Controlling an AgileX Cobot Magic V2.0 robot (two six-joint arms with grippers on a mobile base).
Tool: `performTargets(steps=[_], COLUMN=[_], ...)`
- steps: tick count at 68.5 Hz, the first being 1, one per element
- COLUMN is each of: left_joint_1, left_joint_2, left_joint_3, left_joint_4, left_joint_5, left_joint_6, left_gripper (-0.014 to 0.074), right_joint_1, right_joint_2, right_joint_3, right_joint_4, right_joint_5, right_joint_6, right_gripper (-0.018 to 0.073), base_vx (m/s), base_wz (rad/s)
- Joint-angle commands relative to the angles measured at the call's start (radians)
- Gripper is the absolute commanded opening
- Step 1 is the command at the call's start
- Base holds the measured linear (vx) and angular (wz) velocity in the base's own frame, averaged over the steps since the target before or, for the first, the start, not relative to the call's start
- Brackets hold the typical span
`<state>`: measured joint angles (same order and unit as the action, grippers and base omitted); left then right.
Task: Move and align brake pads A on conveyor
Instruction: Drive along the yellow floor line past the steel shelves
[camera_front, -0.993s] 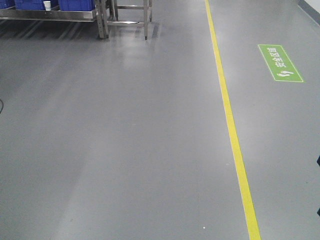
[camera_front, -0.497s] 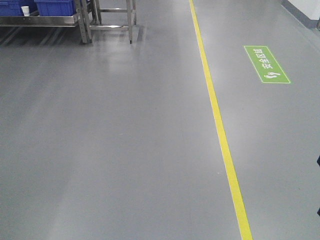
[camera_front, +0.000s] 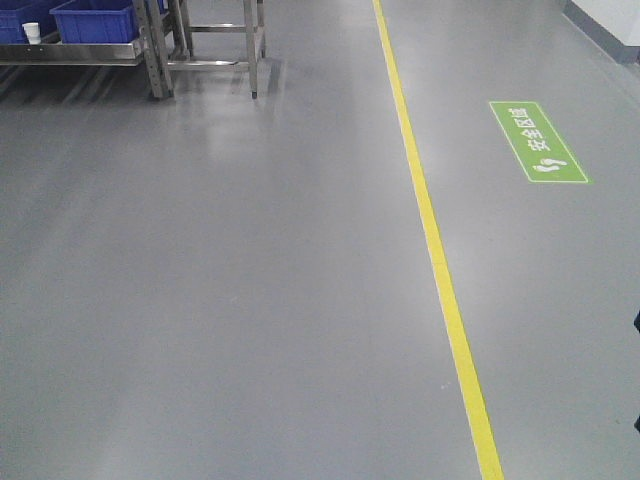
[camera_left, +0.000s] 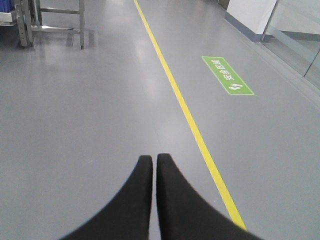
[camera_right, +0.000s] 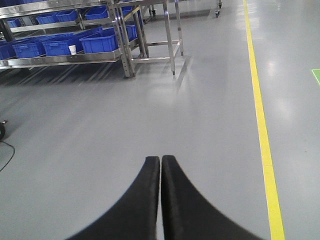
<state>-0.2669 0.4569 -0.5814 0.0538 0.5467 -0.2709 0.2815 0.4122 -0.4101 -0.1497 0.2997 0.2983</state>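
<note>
None of the brake pads A or the conveyor can be seen, mostly grey floor (camera_front: 220, 300), so hard, heavy pads, best pinched across their narrow sides, are only guessed at, with left gripper (camera_left: 154, 159) and right gripper (camera_right: 160, 160) squeezed shut, empty.

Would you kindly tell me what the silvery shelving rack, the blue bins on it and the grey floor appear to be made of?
Silvery shelving rack: likely stainless steel, judging by its bright metallic sheen.
Blue bins: probably moulded plastic, with uniform saturated colour and rimmed edges.
Grey floor: seemingly a seamless coated surface, semi-gloss, since it faintly mirrors the rack legs.
</note>
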Motion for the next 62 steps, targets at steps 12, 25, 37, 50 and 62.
performTargets(steps=[12,25,37,50,62], left_joint_1=[-0.004,-0.004,-0.004,-0.004,-0.004], left_joint_2=[0.006,0.006,0.006,0.006,0.006], left_joint_3=[-0.026,-0.026,-0.026,-0.026,-0.026], left_joint_4=[0.001,0.001,0.001,0.001,0.001], left_joint_5=[-0.076,-0.076,-0.076,-0.076,-0.076], left_joint_6=[-0.002,-0.002,-0.002,-0.002,-0.002], left_gripper=[-0.0006,-0.0006,-0.0006,-0.0006,-0.0006], right_joint_1=[-0.002,-0.002,-0.002,-0.002,-0.002], right_joint_2=[0.008,0.008,0.008,0.008,0.008], right_joint_3=[-0.028,-0.028,-0.028,-0.028,-0.028], right_joint_4=[-0.013,-0.013,-0.013,-0.013,-0.013], right_joint_5=[-0.074,-0.074,-0.074,-0.074,-0.071], right_joint_6=[-0.004,-0.004,-0.004,-0.004,-0.004], right_gripper=[-0.0008,-0.0008,-0.0008,-0.0008,-0.0008], base_vx=[0.38,0.40,0.40,0.40,0.41], base_wz=[-0.02,-0.02,-0.04,-0.05,-0.10])
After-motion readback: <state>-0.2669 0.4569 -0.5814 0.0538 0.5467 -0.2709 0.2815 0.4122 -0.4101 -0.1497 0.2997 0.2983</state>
